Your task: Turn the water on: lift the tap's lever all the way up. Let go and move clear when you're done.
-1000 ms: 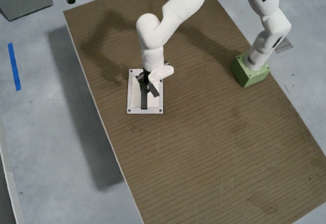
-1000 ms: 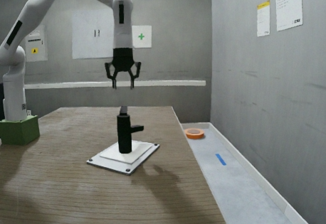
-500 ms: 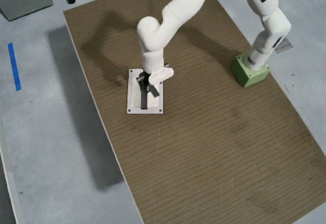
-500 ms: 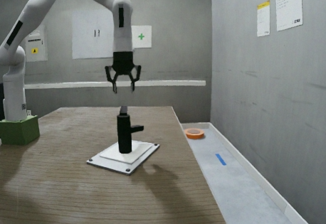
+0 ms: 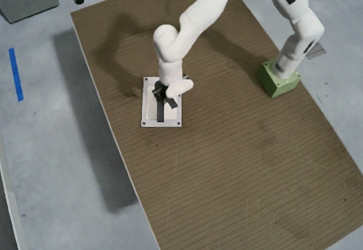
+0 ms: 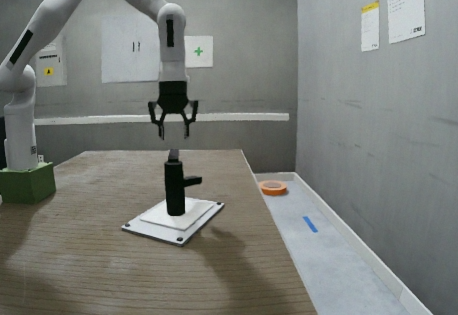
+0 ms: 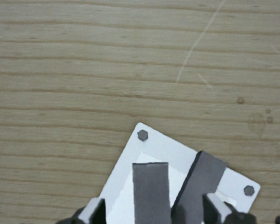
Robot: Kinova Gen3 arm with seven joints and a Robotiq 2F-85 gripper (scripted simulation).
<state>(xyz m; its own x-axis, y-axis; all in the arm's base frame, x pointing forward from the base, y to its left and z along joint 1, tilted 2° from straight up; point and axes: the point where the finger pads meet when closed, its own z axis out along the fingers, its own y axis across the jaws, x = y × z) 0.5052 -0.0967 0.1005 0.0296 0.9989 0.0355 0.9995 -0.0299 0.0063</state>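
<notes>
A black tap [image 6: 175,191] [image 5: 159,113] stands upright on a white baseplate [image 6: 150,231] [image 5: 144,123] [image 7: 127,160] on the wooden table. A short grey lever [image 6: 173,154] sits on its top, and a stubby spout [image 6: 193,179] points right. My gripper [image 6: 173,133] [image 5: 166,97] [image 7: 153,210] is open and empty. It points straight down and hangs a little above the tap's top, apart from it. In the wrist view a grey bar [image 7: 151,187] lies between my two fingertips, and a darker tilted bar [image 7: 200,187] lies beside it; I cannot tell which part of the tap each is.
The arm's green base block [image 5: 277,81] [image 6: 27,183] stands at the table's edge. An orange tape roll [image 6: 273,187] lies on the floor beyond the table. A blue tape strip [image 5: 16,74] marks the floor. A grey wall runs along one side.
</notes>
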